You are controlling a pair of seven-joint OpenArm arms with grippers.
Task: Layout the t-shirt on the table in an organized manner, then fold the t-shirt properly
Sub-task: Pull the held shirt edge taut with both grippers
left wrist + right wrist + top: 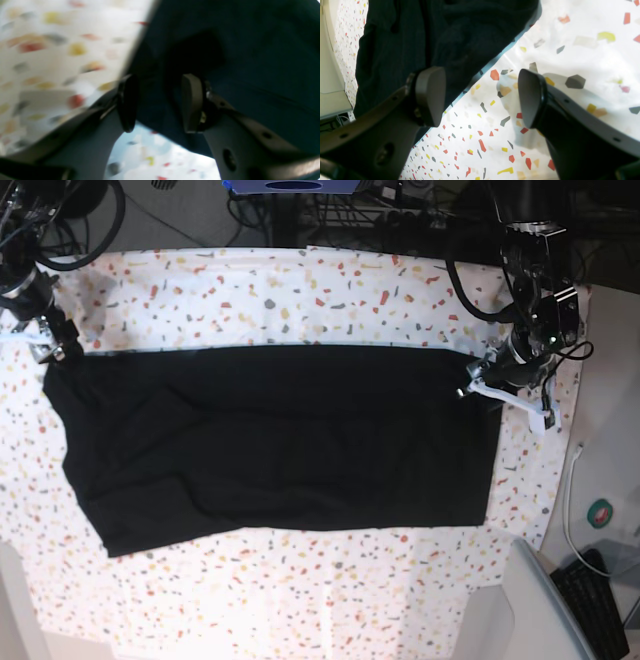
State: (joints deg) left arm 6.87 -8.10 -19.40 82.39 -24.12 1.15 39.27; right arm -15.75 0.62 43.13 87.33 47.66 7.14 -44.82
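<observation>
Base view has the t-shirt (270, 445) lying as a wide black band across the middle of the table (300, 290), already folded lengthwise by the look of it. I've got one gripper at each far corner of it. My right gripper (480, 97) is spread wide, one pad over the cloth edge, one over bare table, holding nothing. My left gripper (157, 102) has its jaws partly apart with dark fabric between them, but that view's blurry, so I can't tell if it's actually pinching. To do this well I'd get both corners gripped evenly, lift together, and carry the edge across in one level sweep so it doesn't bunch.
</observation>
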